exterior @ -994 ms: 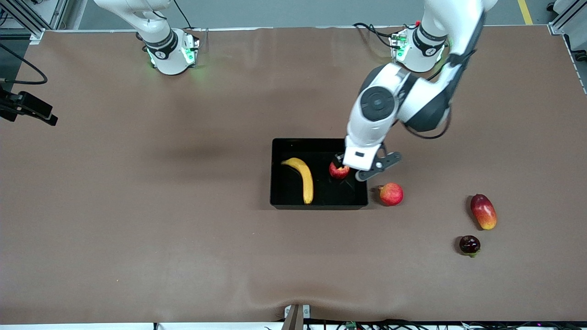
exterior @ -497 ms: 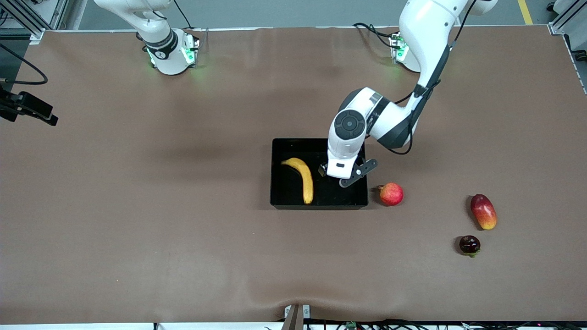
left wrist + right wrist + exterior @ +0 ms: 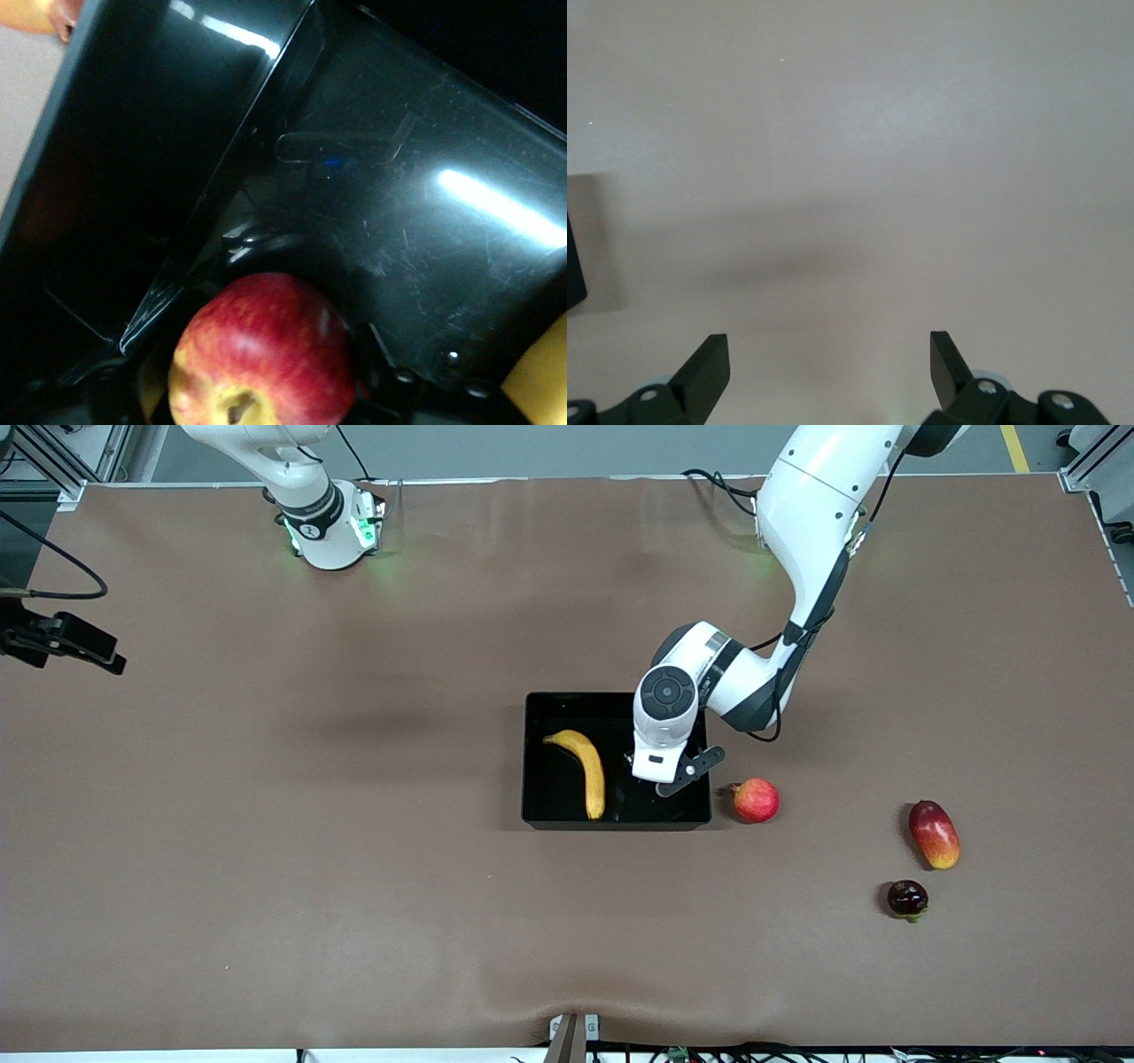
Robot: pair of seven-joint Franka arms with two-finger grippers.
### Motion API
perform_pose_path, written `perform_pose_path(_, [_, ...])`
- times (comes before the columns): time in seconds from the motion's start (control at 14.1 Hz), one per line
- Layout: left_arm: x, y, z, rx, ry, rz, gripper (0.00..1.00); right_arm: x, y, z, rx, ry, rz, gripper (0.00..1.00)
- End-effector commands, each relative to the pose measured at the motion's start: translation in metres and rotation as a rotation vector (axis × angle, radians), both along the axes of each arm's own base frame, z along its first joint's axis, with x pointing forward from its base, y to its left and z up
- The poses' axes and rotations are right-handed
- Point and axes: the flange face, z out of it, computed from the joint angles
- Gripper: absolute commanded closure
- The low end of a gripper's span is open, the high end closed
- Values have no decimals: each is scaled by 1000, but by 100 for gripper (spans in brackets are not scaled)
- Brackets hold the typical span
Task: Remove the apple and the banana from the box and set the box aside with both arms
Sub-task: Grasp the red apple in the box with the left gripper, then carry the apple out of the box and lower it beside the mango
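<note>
A brown worktop (image 3: 266,824) carries three loose fruits toward the left arm's end: a pinkish-red round fruit (image 3: 756,800), an oval red-yellow mango (image 3: 934,833), and a small dark red fruit (image 3: 907,898) nearest the front camera.

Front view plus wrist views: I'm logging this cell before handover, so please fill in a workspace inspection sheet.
Surface: brown table, slightly rippled near the camera.
Job's things: banana and apple both in the black tray, apart.
Clutter: pinkish-red fruit beside the tray; mango and dark small fruit toward the left arm's end.
Grippers: left gripper down in the tray at the apple; right gripper open over bare table, starting to move.
Cables: black cables by the left arm's base.
Surroundings: grey floor, metal frame posts.
</note>
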Motion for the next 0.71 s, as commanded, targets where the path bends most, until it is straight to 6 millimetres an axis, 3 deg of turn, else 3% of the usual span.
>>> perform_pose_path(0.0, [1,-6,16,-2,-34,7,100,17,29,-25,-3,42,47,0])
perform_pose_path(0.14, [7,-4,54,-10,-62,-2,100,27,45,-46,-11,74,74,0])
perform_pose_path(0.36, [28,1,147,-5,-90,-36,100,33,50,-56,-7,86,82,0])
perform_pose_path(0.5, [46,30,204,-4,-99,-69,100,37,52,-63,23,89,81,0])
perform_pose_path(0.64, [56,66,242,-13,-126,-67,100,42,59,-79,47,117,94,0])
